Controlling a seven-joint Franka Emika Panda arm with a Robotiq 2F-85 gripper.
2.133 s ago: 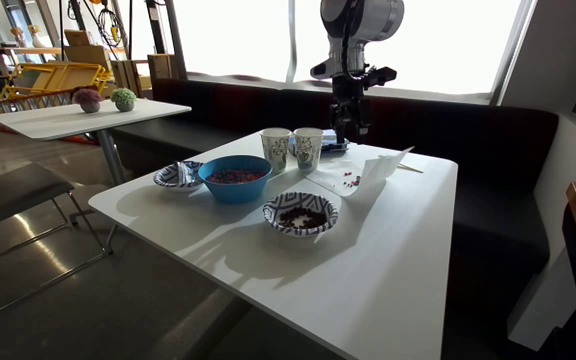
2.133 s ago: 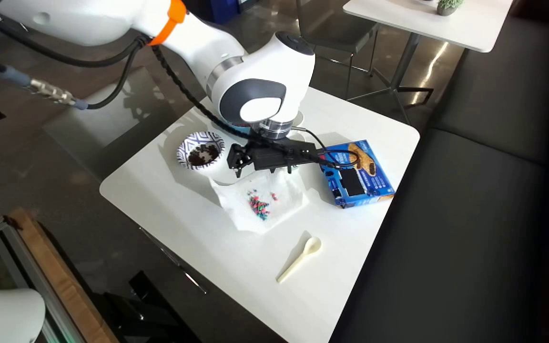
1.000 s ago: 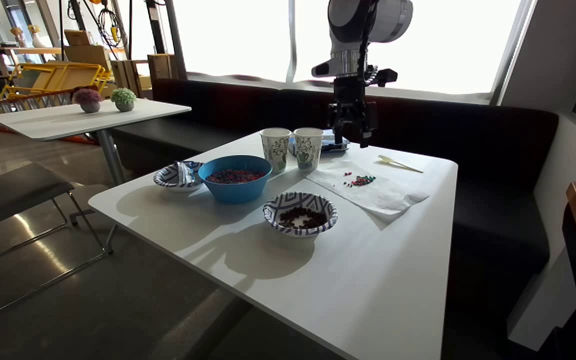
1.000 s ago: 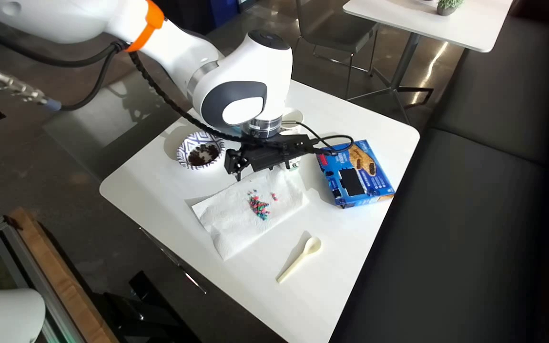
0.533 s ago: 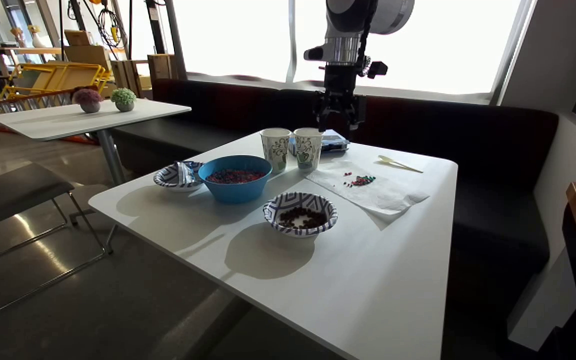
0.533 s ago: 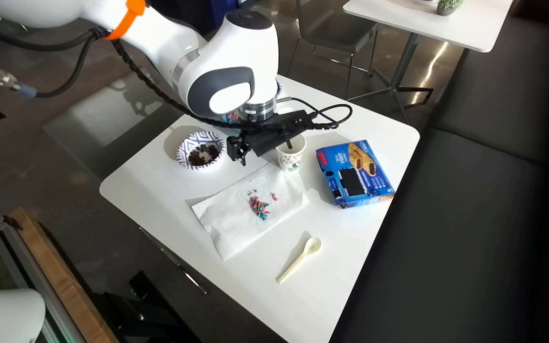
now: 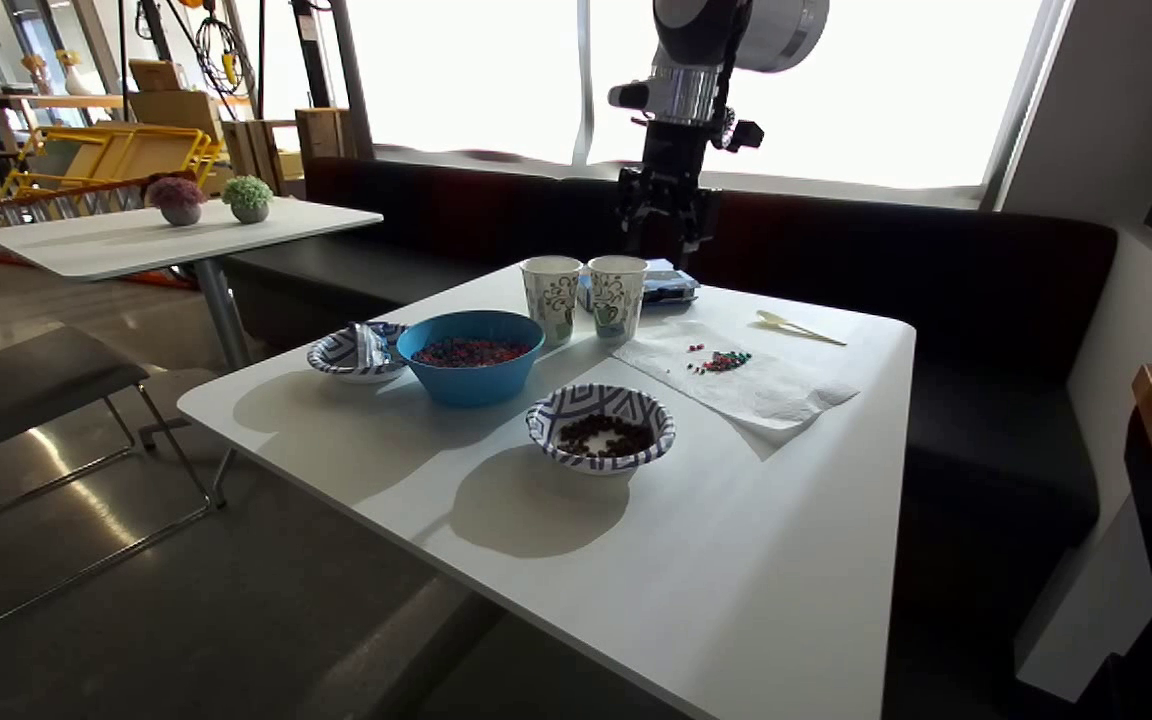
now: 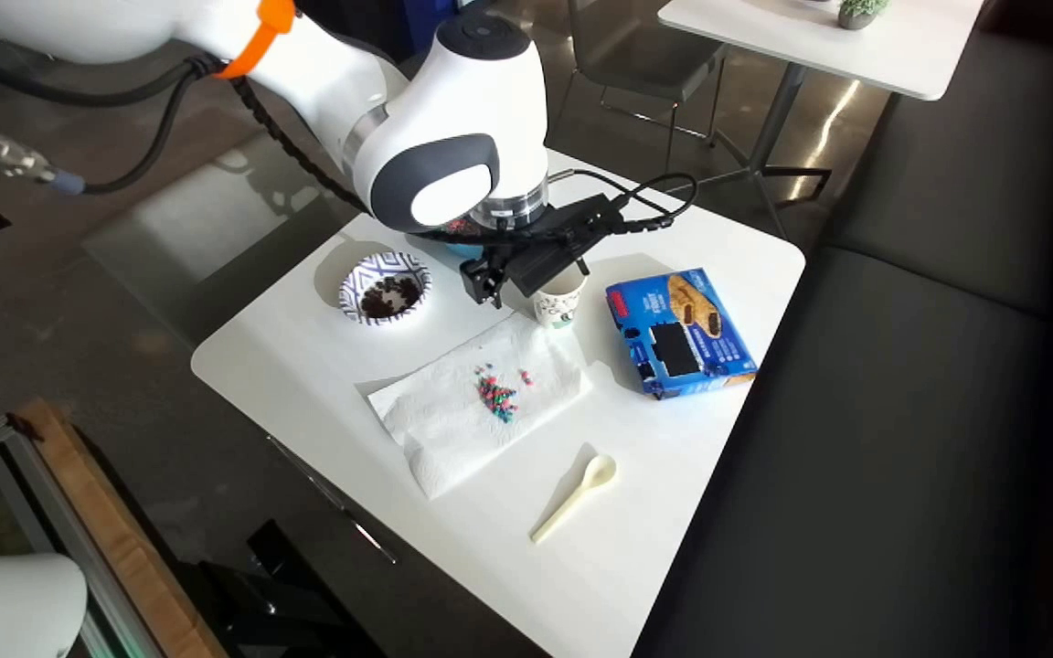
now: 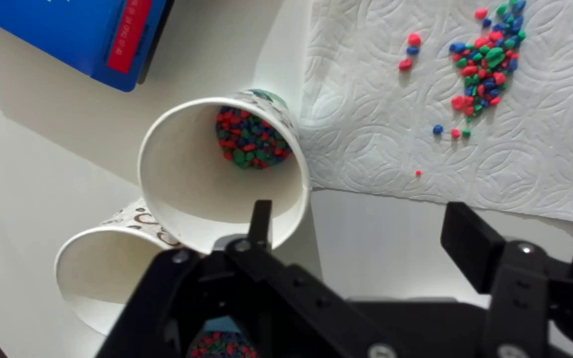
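My gripper (image 9: 363, 223) is open and empty above the table, tilted in an exterior view (image 7: 664, 235). In the wrist view one finger overlaps the rim of an upright patterned paper cup (image 9: 202, 164); I cannot tell that they touch. Red, green and blue candy bits lie in that cup. A second paper cup (image 9: 102, 268) stands beside it, partly behind the finger. A white paper towel (image 8: 444, 420) lies mostly flat, with a small heap of candy bits (image 8: 496, 399) on it. A blue bowl (image 7: 471, 378) of candy bits is partly hidden by the gripper in the wrist view.
A blue cookie box (image 8: 686, 320) lies near the bench side. A pale spoon (image 8: 581, 493) lies beyond the towel. A patterned bowl (image 7: 601, 440) holds dark pieces. Another patterned bowl (image 7: 336, 360) holds a wrapper. A dark bench (image 8: 865, 439) runs along the table edge.
The towel's edge was curled up and now lies flat. My gripper has risen and turned, exposing more of the cup and box. The candy heap has stayed in place.
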